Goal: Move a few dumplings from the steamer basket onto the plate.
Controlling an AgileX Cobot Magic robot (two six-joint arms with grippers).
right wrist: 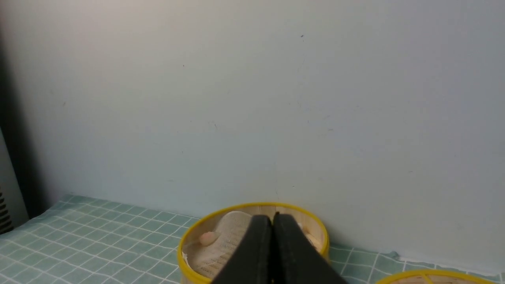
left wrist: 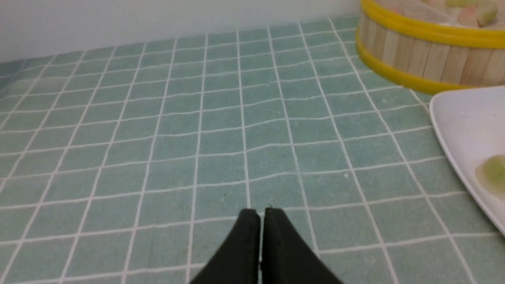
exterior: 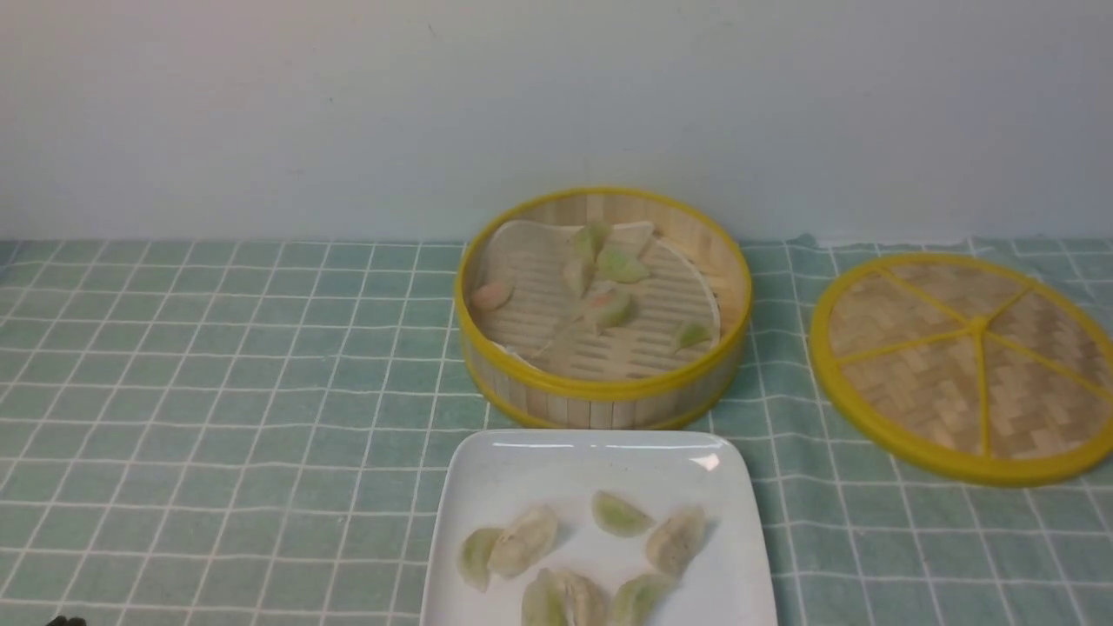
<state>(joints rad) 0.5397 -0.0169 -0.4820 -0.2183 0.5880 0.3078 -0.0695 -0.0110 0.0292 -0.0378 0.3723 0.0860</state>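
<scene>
With several dumplings (exterior: 600, 556) already on plate (exterior: 487, 469), near side of steamer basket (exterior: 600, 391), both arms idle: left gripper (left wrist: 260, 215) and right gripper (right wrist: 272, 219) closed, empty, clear of worktop (exterior: 217, 391); lid (exterior: 965, 365) parked right.

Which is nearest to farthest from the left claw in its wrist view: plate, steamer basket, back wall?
From the left claw, shut, over the cloth:
1. Plate, nearest, toward the robot's right.
2. Steamer basket, just beyond the plate.
3. Back wall, farthest, behind everything.
</scene>
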